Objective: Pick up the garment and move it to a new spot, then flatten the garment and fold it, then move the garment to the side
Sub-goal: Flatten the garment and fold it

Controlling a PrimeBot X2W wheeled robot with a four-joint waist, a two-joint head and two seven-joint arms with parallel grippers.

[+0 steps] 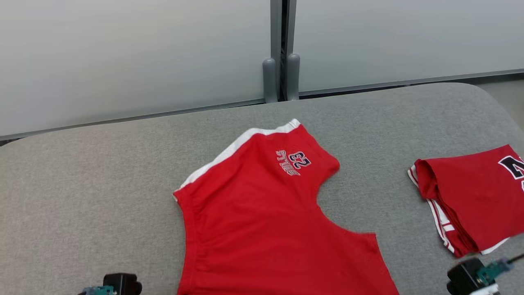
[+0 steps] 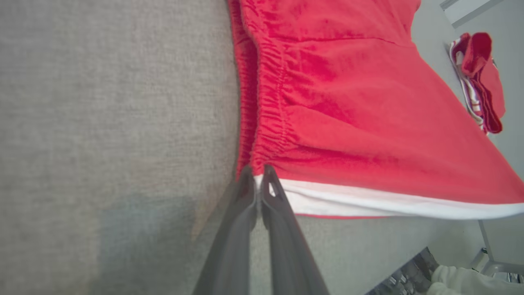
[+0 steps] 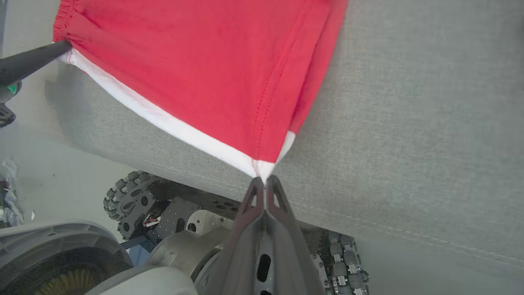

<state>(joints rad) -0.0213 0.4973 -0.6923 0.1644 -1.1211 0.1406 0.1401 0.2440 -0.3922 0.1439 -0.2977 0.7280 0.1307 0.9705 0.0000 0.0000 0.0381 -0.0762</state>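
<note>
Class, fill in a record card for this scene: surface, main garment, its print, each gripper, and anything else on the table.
Surface: grey cloth-covered table
Main garment: red shorts, white side stripe, spread out
Print: "Bulls 23" near the far end
Left gripper: shut on the shorts' waistband corner
Right gripper: shut on the near hem corner
Also there: folded red garment, apart, on the right

Red garment (image 1: pixel 262 221), white side stripe, spread on grey surface (image 1: pixel 82 184)

Just a grey fabric-covered tabletop (image 1: pixel 102 184) with red white-trimmed shorts (image 1: pixel 254 213) spread out in the middle and a folded red garment (image 1: pixel 470 196) off to the right.
</note>
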